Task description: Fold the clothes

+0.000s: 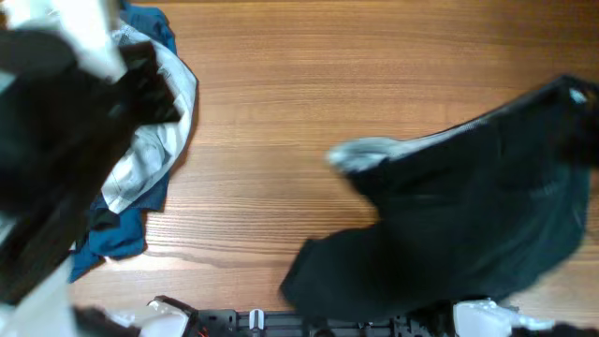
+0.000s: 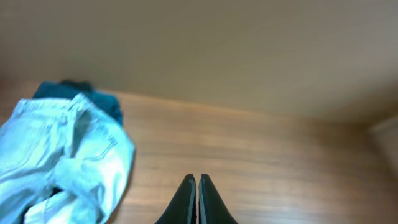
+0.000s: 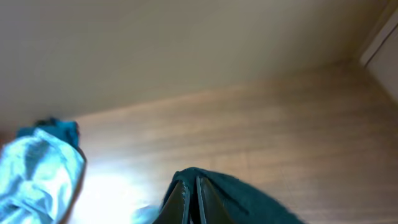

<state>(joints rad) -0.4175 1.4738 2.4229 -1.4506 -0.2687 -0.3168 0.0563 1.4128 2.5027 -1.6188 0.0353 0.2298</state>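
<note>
The black shorts [image 1: 468,225] hang over the right side of the table, pulled up toward the upper right, with pale grey lining [image 1: 365,154] showing at their left end. My right gripper [image 3: 191,178] is shut on a fold of the black shorts [image 3: 249,199], which drape over its fingers. Light-blue denim [image 2: 62,162] lies heaped at the left on a dark-blue piece [image 1: 117,234]. My left gripper [image 2: 198,178] is shut and holds nothing, hovering high over the denim. The left arm [image 1: 56,159] shows as a blurred dark shape above that heap.
The wooden table [image 1: 309,94] runs between the two heaps. The arm bases [image 1: 281,323] sit along the front edge. A plain beige wall [image 2: 217,50] stands behind the table, and a pale panel [image 3: 382,43] shows at the far right.
</note>
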